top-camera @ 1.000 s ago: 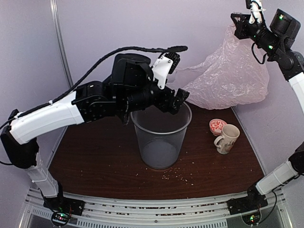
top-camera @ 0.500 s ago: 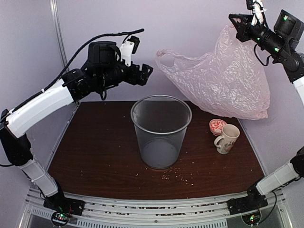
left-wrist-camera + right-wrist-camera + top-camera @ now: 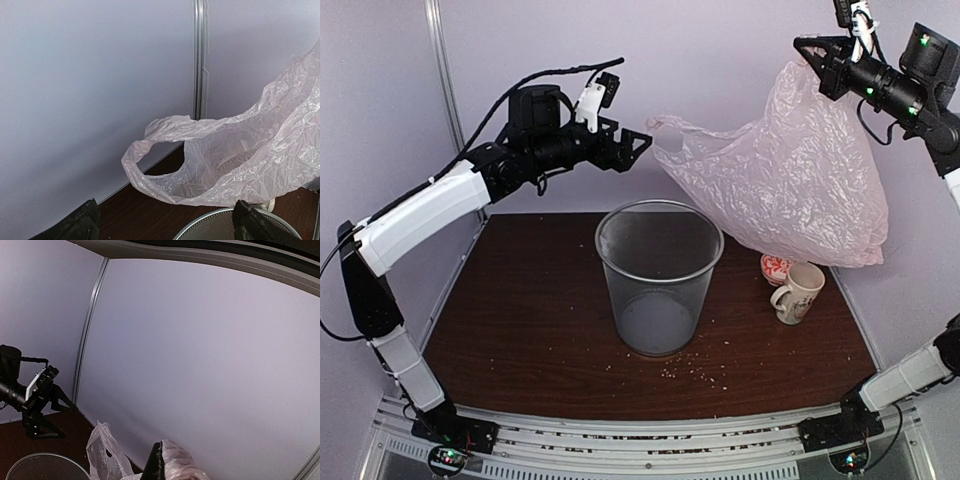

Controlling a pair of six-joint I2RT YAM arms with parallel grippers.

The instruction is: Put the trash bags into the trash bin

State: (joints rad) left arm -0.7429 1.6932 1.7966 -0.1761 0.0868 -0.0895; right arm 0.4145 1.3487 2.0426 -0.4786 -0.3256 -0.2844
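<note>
The pinkish-white trash bag [image 3: 790, 175] hangs in the air at the right, above and behind the mug. My right gripper [image 3: 812, 52] is shut on its top corner, high at the right; the bag shows by its finger in the right wrist view [image 3: 187, 465]. A loop handle [image 3: 665, 130] sticks out to the left. My left gripper [image 3: 638, 146] is open and empty, just left of that handle; the handle [image 3: 150, 165] hangs between and beyond its fingertips [image 3: 75, 225]. The grey see-through trash bin [image 3: 659, 275] stands upright at mid-table, below the bag's left end.
A cream patterned mug [image 3: 800, 291] and a small red-and-white dish [image 3: 777, 266] stand to the right of the bin, under the bag. Crumbs lie on the brown table [image 3: 520, 330] in front of the bin. Lilac walls close in behind and on both sides.
My left gripper left the bin's rim, moved back and left, then reached right toward the handle. The bag swung out and hangs wider. My right gripper shifted slightly left.
</note>
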